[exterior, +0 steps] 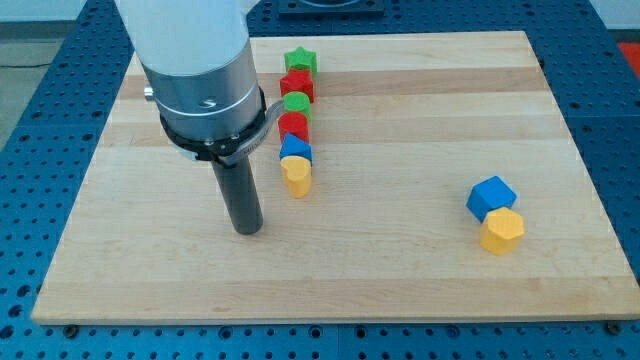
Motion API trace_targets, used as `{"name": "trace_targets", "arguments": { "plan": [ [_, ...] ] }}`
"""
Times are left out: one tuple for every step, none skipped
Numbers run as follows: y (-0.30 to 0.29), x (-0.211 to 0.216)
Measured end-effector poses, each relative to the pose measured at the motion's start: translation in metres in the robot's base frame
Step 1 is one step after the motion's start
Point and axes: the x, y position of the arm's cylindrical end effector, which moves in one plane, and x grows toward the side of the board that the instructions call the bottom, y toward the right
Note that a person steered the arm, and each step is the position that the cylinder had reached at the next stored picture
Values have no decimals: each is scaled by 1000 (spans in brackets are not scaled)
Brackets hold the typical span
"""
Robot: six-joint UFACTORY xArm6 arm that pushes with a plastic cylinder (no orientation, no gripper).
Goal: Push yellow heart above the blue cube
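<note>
The yellow heart (pixel 296 177) lies at the bottom end of a column of blocks left of the board's middle. The blue cube (pixel 491 196) sits far off at the view's right, with a yellow hexagon (pixel 502 230) touching its lower right side. My tip (pixel 247 230) rests on the board to the left of and a little below the yellow heart, apart from it. The rod's wide grey housing hides part of the board's upper left.
Above the yellow heart the column runs upward: a blue triangle (pixel 296 148), a red circle (pixel 293 125), a green circle (pixel 296 103), a red star (pixel 297 84) and a green star (pixel 299 61). The wooden board (pixel 400 280) lies on a blue perforated table.
</note>
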Motion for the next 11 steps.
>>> {"name": "trace_targets", "arguments": {
  "plan": [
    [0, -19],
    [12, -47],
    [35, -67],
    [81, -70],
    [130, -70],
    [130, -59],
    [130, -39],
    [111, -19],
    [99, 8],
    [119, 7],
    [145, -18]
  ]
}}
